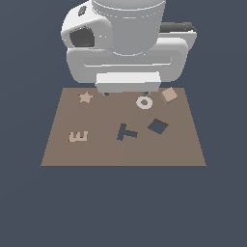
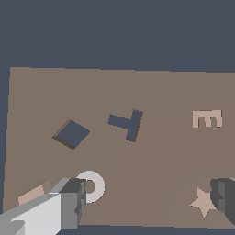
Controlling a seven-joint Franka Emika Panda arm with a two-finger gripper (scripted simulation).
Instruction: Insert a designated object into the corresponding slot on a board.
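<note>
Spread wide and empty, the end effector [image 2: 149, 202] should shift over the tan square block [image 1: 169, 94], square its fingers to the block's flat sides, then descend.

You're looking at a simulated test scene, not a real room: a flat brown board [image 1: 123, 144] floats on featureless slate-blue ground [image 1: 123, 207], everything rendered shadeless and untextured.

My arm hangs upright at the scene's far side, wrist pointing straight down. The tool [image 2: 149, 202] has its fingers [image 2: 73, 199] spread wide apart, holding nothing.
</note>
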